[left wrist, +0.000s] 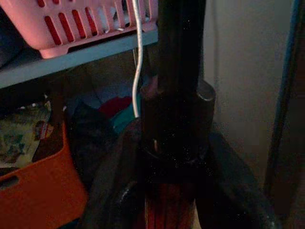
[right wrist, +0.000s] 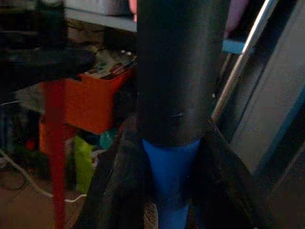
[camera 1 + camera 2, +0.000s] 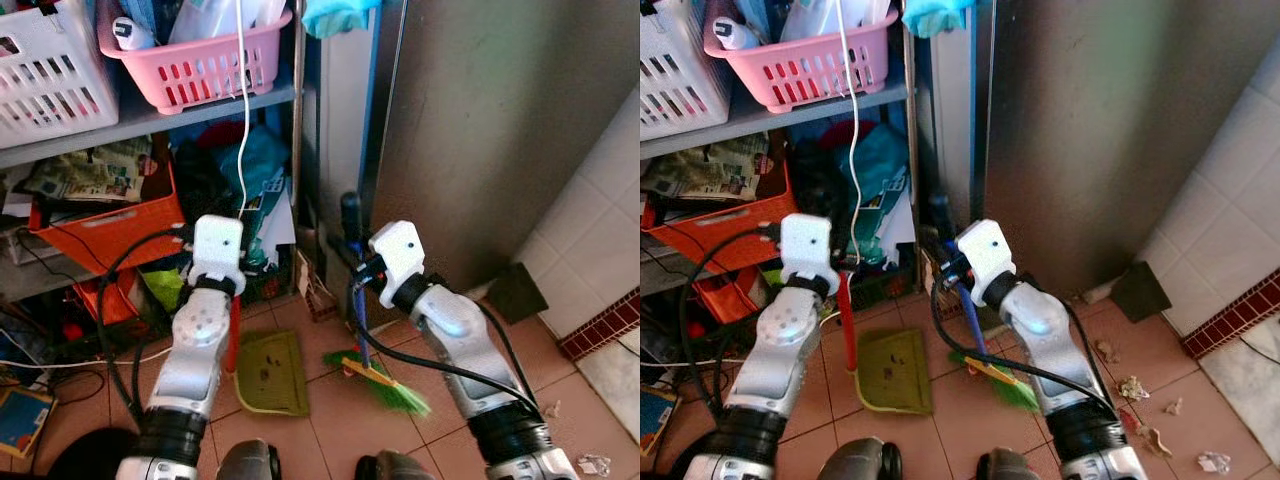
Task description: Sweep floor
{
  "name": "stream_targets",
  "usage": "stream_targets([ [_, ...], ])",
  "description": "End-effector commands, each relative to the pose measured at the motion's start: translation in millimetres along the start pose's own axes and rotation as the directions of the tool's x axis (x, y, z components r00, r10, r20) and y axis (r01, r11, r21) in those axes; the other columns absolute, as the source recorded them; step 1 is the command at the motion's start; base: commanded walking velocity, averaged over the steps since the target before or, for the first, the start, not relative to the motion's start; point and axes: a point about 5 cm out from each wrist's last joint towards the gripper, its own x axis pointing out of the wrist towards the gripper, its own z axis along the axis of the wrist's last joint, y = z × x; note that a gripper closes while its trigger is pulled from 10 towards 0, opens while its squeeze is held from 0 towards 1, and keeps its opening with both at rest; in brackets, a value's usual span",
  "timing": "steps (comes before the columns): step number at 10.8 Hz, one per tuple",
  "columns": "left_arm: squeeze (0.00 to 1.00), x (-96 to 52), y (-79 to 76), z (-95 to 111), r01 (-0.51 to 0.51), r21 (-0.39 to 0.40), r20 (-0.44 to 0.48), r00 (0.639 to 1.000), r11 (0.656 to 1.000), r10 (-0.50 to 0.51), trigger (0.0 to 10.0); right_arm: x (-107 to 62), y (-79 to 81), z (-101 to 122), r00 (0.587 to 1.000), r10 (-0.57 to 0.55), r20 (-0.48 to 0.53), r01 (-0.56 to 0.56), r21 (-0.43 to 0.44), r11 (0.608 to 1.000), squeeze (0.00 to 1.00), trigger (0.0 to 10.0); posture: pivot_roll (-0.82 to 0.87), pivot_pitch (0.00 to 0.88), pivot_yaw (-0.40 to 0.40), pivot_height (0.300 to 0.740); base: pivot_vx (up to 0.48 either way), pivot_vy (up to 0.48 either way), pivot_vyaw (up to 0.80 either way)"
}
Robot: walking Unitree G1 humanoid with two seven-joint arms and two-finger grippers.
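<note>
The left tool is clamped around the red handle of a green dustpan, its two black fingers pressed on either side of the shaft just below the handle's black grip. The dustpan stands on the tiled floor in front of the robot's left arm, with its handle upright.

The right tool is closed around the blue shaft of a broom, fingers squeezing the shaft just under its black grip. The broom's green bristles rest on the floor just beside the dustpan, on its right, between the two arms.

Behind both stands a shelf carrying a pink basket and a white basket. An orange crate sits below them among papers and clothes, and a white cable hangs down in front of the shelf. To the right is a grey panel, then a white tiled wall. Scraps of litter lie on the floor near that wall, to the right of the right arm.
</note>
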Motion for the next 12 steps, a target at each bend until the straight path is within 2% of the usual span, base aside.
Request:
stream_targets([
  [1, 0.00, 5.5, 0.2, 12, 0.013, 0.005, 0.061, 0.998, 1.000, -0.014, 10.0, -0.7, 2.4, 7, 0.999, 0.041, 0.015, -0.041, 0.014, 0.999, 0.00, 10.0, -0.01, 0.072, 0.066, 0.740, 0.000, 0.000, 0.00],
  [2, 0.00, 7.7, -3.3, 15, 0.036, 0.012, 0.075, 0.996, 0.999, -0.037, 10.0, -3.3, 3.8, 10, 0.995, 0.095, 0.014, -0.096, 0.062, 0.993, 0.00, 10.0, -0.01, 0.066, 0.069, 0.740, 0.000, 0.000, 0.00],
  [3, 0.00, 8.9, -5.8, 17, 0.058, 0.024, 0.087, 0.994, 0.998, -0.060, 10.0, -3.9, 2.6, 13, 0.994, 0.103, 0.017, -0.104, 0.048, 0.993, 0.00, 10.0, -0.01, 0.063, 0.070, 0.740, 0.000, 0.000, 0.00],
  [5, 0.00, 9.8, -8.2, 18, 0.074, 0.021, 0.089, 0.993, 0.997, -0.075, 10.0, -3.0, -12.3, 22, 0.998, 0.042, 0.037, -0.044, 0.065, 0.997, 0.00, 10.0, -0.02, 0.052, 0.073, 0.740, 0.000, 0.000, 0.00],
  [6, 0.00, 9.5, -10.7, 18, 0.093, 0.022, 0.092, 0.991, 0.995, -0.095, 10.0, -1.8, -29.5, 31, 0.997, -0.045, 0.064, 0.041, 0.069, 0.997, 0.00, 10.0, -0.02, 0.048, 0.073, 0.740, 0.000, 0.000, 0.00],
  [7, 0.00, 9.4, -12.6, 17, 0.108, 0.021, 0.089, 0.990, 0.994, -0.109, 10.0, -1.1, -37.9, 35, 0.992, -0.095, 0.082, 0.088, 0.081, 0.993, 0.00, 10.0, -0.02, 0.042, 0.068, 0.740, 0.000, 0.000, 0.00],
  [8, 0.00, 7.2, -21.8, 17, 0.159, 0.048, 0.087, 0.983, 0.986, -0.162, 10.0, -1.3, -76.2, 55, 0.916, -0.368, 0.158, 0.362, 0.066, 0.930, 0.00, 10.0, -0.02, 0.033, 0.059, 0.740, 0.000, 0.000, 0.00],
  [9, 0.00, 6.6, -25.5, 18, 0.173, 0.048, 0.087, 0.980, 0.984, -0.176, 10.0, -2.5, -85.1, 62, 0.883, -0.433, 0.182, 0.430, 0.058, 0.901, 0.00, 10.0, -0.02, 0.029, 0.054, 0.740, 0.000, 0.000, 0.00],
  [10, 0.00, 6.0, -29.6, 20, 0.186, 0.066, 0.091, 0.977, 0.980, -0.191, 10.0, -3.9, -86.5, 65, 0.865, -0.460, 0.201, 0.468, 0.008, 0.884, 0.00, 10.0, -0.01, 0.025, 0.047, 0.740, 0.000, 0.000, 0.00],
  [12, 0.00, 6.7, -31.4, 15, 0.193, 0.073, 0.066, 0.978, 0.978, -0.198, 10.0, -7.9, -70.5, 41, 0.855, -0.497, 0.146, 0.506, -0.026, 0.862, 0.00, 10.0, -0.01, 0.022, 0.038, 0.740, 0.000, 0.000, 0.00],
])
